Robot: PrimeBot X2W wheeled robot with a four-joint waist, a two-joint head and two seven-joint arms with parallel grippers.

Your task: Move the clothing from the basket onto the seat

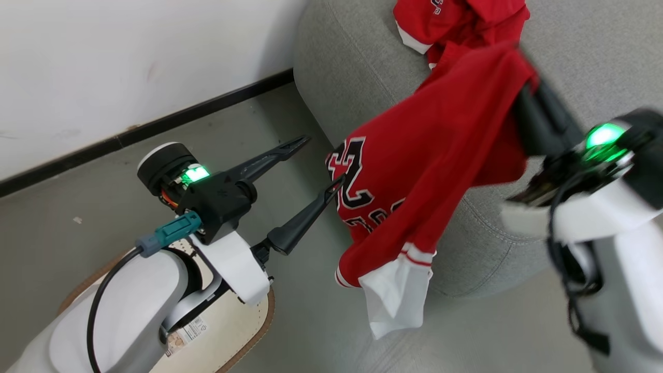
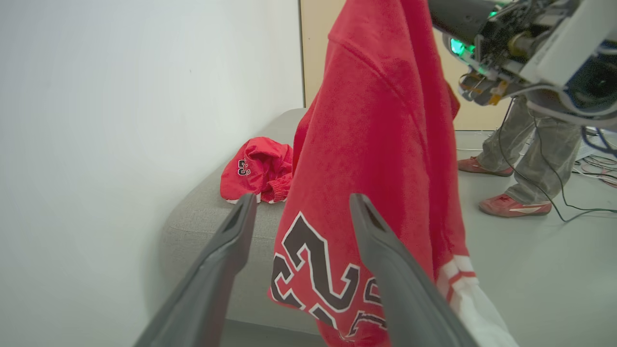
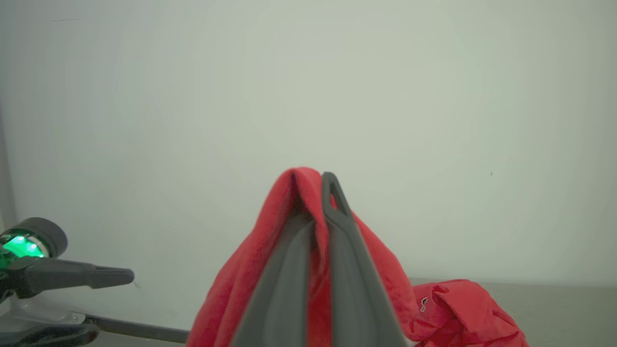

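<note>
Our right gripper (image 3: 316,185) was clamped shut on a fold of a red jersey (image 1: 440,129). We held it up above the rounded end of the grey sofa (image 1: 352,62). The jersey hung down past the sofa's side, with its black-and-white number facing out and its white striped hem dangling over the floor (image 1: 321,336). A second red garment (image 1: 445,20) lay bunched on the sofa cushion, further back. Our left gripper (image 1: 325,159) had its fingers spread wide and held nothing; one tip was just beside the hanging jersey. The cream basket (image 1: 243,321) sat on the floor under our left arm. A person's legs (image 2: 540,144) stood beyond the sofa.
</note>
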